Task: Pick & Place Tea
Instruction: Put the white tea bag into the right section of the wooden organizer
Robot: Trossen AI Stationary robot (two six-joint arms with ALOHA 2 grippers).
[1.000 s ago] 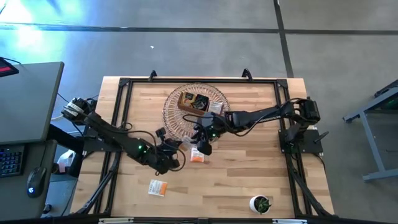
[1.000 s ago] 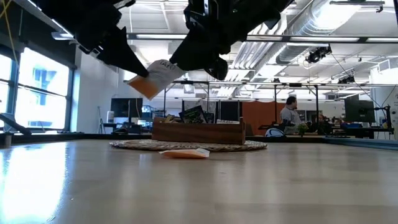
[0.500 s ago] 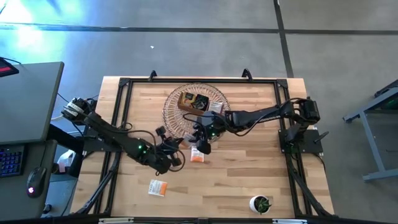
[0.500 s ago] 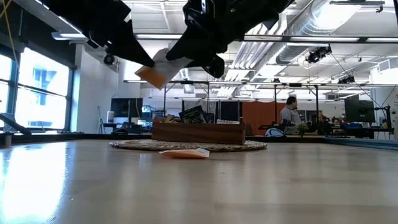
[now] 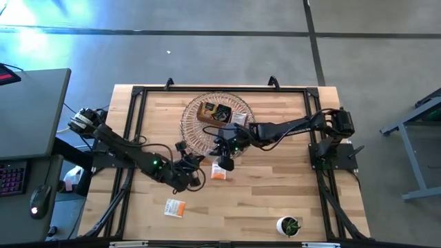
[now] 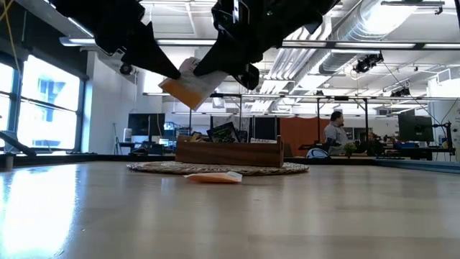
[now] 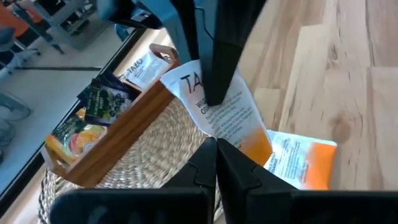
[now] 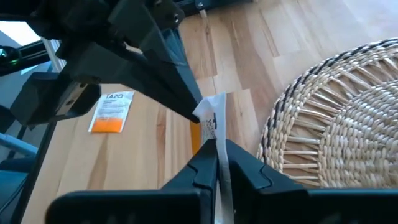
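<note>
Both the left gripper [image 7: 214, 149] and right gripper [image 8: 217, 152] pinch one white-and-orange flat paper tea sachet [image 7: 224, 115], held in the air beside the round woven mat [image 8: 336, 124]. It looks light, thin and floppy; grip its edge firmly.

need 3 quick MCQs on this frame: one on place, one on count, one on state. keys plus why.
1. Where is the wooden tray?
A. on the round woven mat
B. on bare table
C. beside the potted plant

2. How many tea sachets lie flat on bare table wood?
A. none
B. two
C. five

3. The raised white-and-orange sachet is:
A. lying loose
B. pinched by both tools
C. inside the tray

Answers:
1 A: the high view shows the tray resting on the mat.
2 B: one near the front edge, one under the tools.
3 B: the left tool and right tool are each shut on it, above the table.
</note>
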